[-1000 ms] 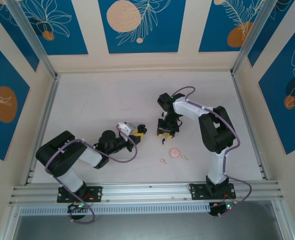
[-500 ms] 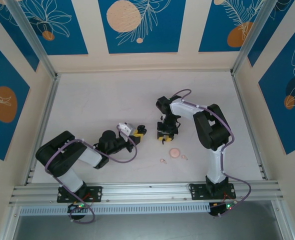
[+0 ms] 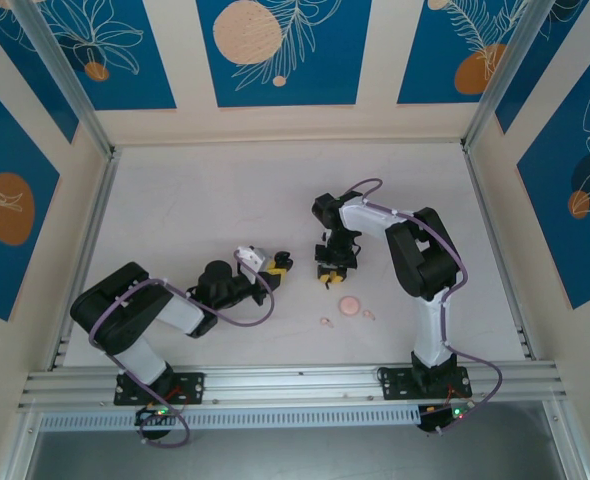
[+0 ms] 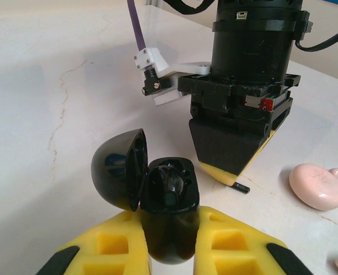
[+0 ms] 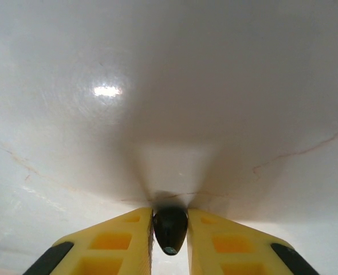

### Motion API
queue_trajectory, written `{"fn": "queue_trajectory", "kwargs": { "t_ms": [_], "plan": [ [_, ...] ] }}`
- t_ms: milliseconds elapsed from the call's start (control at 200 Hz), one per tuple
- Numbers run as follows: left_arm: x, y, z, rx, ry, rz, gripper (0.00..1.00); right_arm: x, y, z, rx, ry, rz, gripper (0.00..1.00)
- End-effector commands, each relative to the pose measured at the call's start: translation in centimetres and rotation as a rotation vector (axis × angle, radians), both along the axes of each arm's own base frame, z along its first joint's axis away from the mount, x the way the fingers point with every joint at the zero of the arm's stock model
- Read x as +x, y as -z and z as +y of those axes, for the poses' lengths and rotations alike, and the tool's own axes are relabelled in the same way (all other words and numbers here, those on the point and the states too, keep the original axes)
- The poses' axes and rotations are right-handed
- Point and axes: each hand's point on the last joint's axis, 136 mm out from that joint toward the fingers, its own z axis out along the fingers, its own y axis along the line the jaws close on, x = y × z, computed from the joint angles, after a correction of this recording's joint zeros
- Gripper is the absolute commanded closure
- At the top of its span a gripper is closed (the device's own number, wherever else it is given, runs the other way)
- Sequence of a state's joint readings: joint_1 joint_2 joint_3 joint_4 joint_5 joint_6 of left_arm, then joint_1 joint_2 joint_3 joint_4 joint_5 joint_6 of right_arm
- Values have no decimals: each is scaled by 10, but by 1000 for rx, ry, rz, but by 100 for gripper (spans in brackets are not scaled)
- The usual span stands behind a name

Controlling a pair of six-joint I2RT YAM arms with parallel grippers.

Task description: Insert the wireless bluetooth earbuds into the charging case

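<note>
My left gripper (image 4: 169,223) is shut on the black charging case (image 4: 170,240), whose lid (image 4: 118,169) stands open to the left. A black earbud (image 4: 172,184) sits in the case's well. Just beyond it, my right gripper (image 4: 233,172) points straight down at the table. In the right wrist view, the right gripper (image 5: 170,220) is shut on a second black earbud (image 5: 170,228), at the table surface. From above, the left gripper (image 3: 278,266) and right gripper (image 3: 330,275) are close together near the table's middle.
A pale pink round case (image 3: 351,305) lies on the white table (image 3: 225,200), just in front of the right gripper. Two pink earbuds (image 3: 326,322) (image 3: 368,315) lie beside it. The pink case (image 4: 317,186) also lies to the right in the left wrist view.
The right gripper has moved slightly down and its jaws have closed onto the black earbud. The left arm and the case have stayed put.
</note>
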State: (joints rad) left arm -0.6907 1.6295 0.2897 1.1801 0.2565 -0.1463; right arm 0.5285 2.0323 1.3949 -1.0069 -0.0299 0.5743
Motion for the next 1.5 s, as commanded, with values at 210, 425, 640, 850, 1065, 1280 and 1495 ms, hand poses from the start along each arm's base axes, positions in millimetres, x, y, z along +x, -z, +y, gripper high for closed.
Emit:
{"fn": "queue_trajectory", "kwargs": {
  "t_ms": [210,425,640,850,1065,1280,1495],
  "plan": [
    [-1,-6,-12,-6,48,-31,92,12,-23,8,90,21,-164,80],
    [1,-10,-19,-38,66,-34,92,25,-67,22,250,65,-406,81],
    [2,-14,-20,-49,70,-42,92,29,-118,44,434,66,-674,81],
    [3,-19,-21,-67,68,-49,92,26,-144,64,576,46,-825,81],
    [2,-23,-21,-80,71,-54,92,24,-139,72,607,52,-840,81],
    [3,-28,-22,-112,68,-56,92,27,-135,82,628,53,-837,81],
    [2,-30,-22,-128,71,-57,92,32,-133,86,632,52,-845,81]
  ]
}}
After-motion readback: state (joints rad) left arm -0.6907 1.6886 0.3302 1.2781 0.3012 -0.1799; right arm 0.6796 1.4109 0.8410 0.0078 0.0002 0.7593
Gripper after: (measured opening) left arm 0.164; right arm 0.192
